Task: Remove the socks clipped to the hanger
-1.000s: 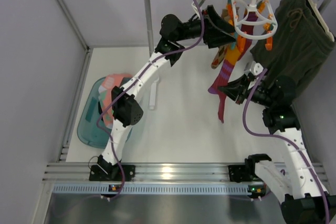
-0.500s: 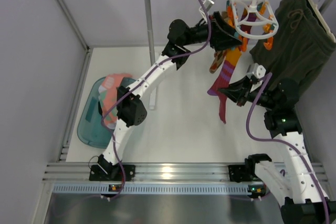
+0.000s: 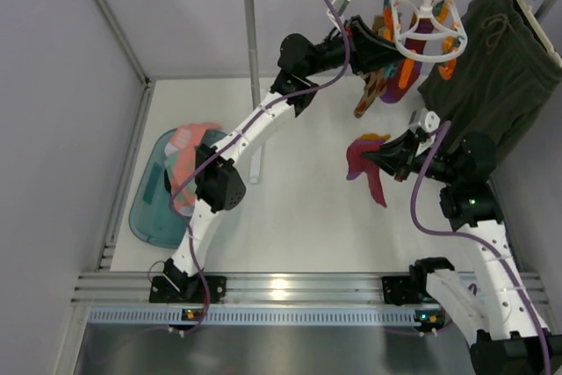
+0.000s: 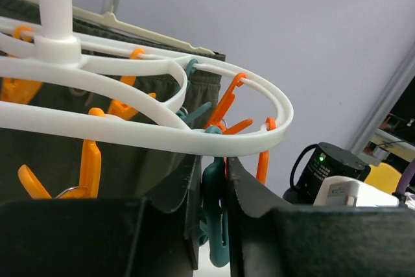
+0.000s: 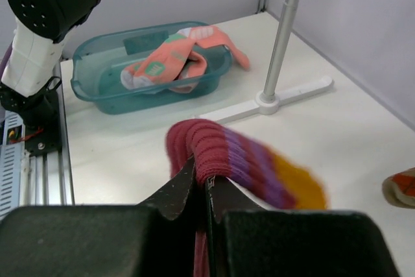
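The white ring hanger (image 3: 428, 24) hangs by its hook from the rail, with orange and teal clothespins under it. In the left wrist view its rim (image 4: 149, 131) runs just above my left gripper (image 4: 212, 167), which is shut on a teal clothespin (image 4: 214, 218). Seen from above, that gripper (image 3: 386, 54) sits at the hanger's left side. An orange-brown patterned sock (image 3: 369, 94) and a magenta one (image 3: 406, 81) still dangle there. My right gripper (image 3: 386, 160) is shut on a maroon striped sock (image 3: 364, 160), free of the hanger and folded over the fingers (image 5: 181, 192), with purple and orange bands (image 5: 259, 167).
A teal basin (image 3: 145, 208) at the left holds pink-and-white socks (image 3: 189, 151); it also shows in the right wrist view (image 5: 97, 82). The rack's upright pole (image 3: 250, 41) and foot (image 5: 285, 95) stand behind. A large dark olive garment (image 3: 492, 68) hangs at the right.
My left gripper has closed on the teal clothespin. The maroon striped sock has come off the hanger and now hangs slack and lower from my right gripper.
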Available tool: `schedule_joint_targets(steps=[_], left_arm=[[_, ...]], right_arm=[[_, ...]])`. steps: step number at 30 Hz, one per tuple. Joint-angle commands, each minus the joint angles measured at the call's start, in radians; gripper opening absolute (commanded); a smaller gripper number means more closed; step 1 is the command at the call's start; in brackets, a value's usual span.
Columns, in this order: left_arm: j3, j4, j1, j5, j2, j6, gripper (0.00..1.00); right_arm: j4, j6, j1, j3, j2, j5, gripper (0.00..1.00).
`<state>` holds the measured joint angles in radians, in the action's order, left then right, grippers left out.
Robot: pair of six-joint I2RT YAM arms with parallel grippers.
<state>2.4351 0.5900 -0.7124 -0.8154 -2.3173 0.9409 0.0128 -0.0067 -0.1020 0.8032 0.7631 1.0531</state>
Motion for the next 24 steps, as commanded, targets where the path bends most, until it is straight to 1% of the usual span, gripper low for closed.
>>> schedule_joint_targets(steps=[1, 2, 5, 6, 7, 8, 9, 10, 11, 12, 14, 15, 16, 17, 18, 19, 20, 22, 23, 24], left_arm=[[0.035, 0.05, -0.004, 0.005, 0.003, -0.004, 0.13], [0.033, 0.05, -0.004, 0.007, 0.002, -0.004, 0.04], [0.03, 0.05, -0.004, 0.01, 0.004, -0.004, 0.04], [0.019, 0.05, -0.004, 0.01, 0.006, -0.007, 0.14], [0.007, 0.048, -0.004, 0.015, 0.015, -0.011, 0.29], [-0.011, 0.048, -0.002, 0.018, 0.024, -0.016, 0.39], [-0.055, 0.05, -0.002, 0.019, 0.035, -0.033, 0.6], [-0.083, 0.05, -0.002, 0.021, 0.064, -0.043, 0.64], [-0.112, 0.05, -0.002, 0.031, 0.082, -0.057, 0.64], [-0.187, 0.048, -0.001, 0.041, 0.107, -0.088, 0.65], [-0.275, 0.05, 0.004, 0.086, 0.179, -0.117, 0.82], [-0.318, 0.048, 0.011, 0.103, 0.206, -0.141, 0.84], [-0.411, 0.048, 0.017, 0.117, 0.237, -0.155, 0.9], [-0.457, 0.047, 0.033, 0.148, 0.296, -0.168, 0.98], [-0.5, 0.047, 0.042, 0.163, 0.329, -0.191, 0.99], [-0.604, 0.045, 0.051, 0.188, 0.396, -0.201, 0.99], [-0.643, 0.016, 0.069, 0.208, 0.429, -0.232, 0.99], [-0.72, -0.057, 0.091, 0.289, 0.49, -0.278, 0.98], [-0.781, -0.093, 0.106, 0.317, 0.548, -0.304, 0.98], [-0.807, -0.167, 0.113, 0.376, 0.574, -0.359, 0.99]], right_arm=[[-0.002, 0.001, 0.005, -0.016, -0.007, 0.044, 0.0], [-0.004, 0.001, 0.005, -0.022, -0.007, 0.041, 0.0], [-0.002, 0.001, 0.005, -0.038, -0.018, 0.03, 0.0], [-0.002, 0.007, 0.005, -0.042, -0.025, 0.018, 0.0], [-0.035, 0.045, 0.005, -0.047, -0.025, 0.015, 0.0], [-0.06, 0.054, 0.005, -0.058, -0.027, 0.013, 0.0], [-0.072, 0.066, 0.005, -0.064, -0.028, 0.012, 0.0], [-0.08, 0.085, 0.004, -0.068, -0.028, 0.004, 0.0], [-0.092, 0.091, 0.004, -0.078, -0.028, -0.016, 0.0], [-0.096, 0.097, 0.005, -0.081, -0.031, -0.036, 0.0], [-0.108, 0.114, 0.004, -0.094, -0.034, -0.062, 0.0], [-0.128, 0.122, 0.004, -0.099, -0.031, -0.067, 0.0], [-0.138, 0.143, 0.001, -0.102, -0.027, -0.07, 0.0], [-0.148, 0.151, -0.001, -0.104, -0.021, -0.067, 0.0], [-0.148, 0.154, -0.005, -0.104, -0.004, -0.073, 0.0], [-0.145, 0.151, -0.021, -0.099, 0.007, -0.083, 0.0], [-0.142, 0.146, -0.031, -0.093, 0.018, -0.096, 0.0], [-0.128, 0.129, -0.079, -0.082, 0.054, -0.128, 0.0], [-0.122, 0.123, -0.099, -0.069, 0.065, -0.171, 0.0], [-0.12, 0.113, -0.122, -0.062, 0.09, -0.192, 0.0]])
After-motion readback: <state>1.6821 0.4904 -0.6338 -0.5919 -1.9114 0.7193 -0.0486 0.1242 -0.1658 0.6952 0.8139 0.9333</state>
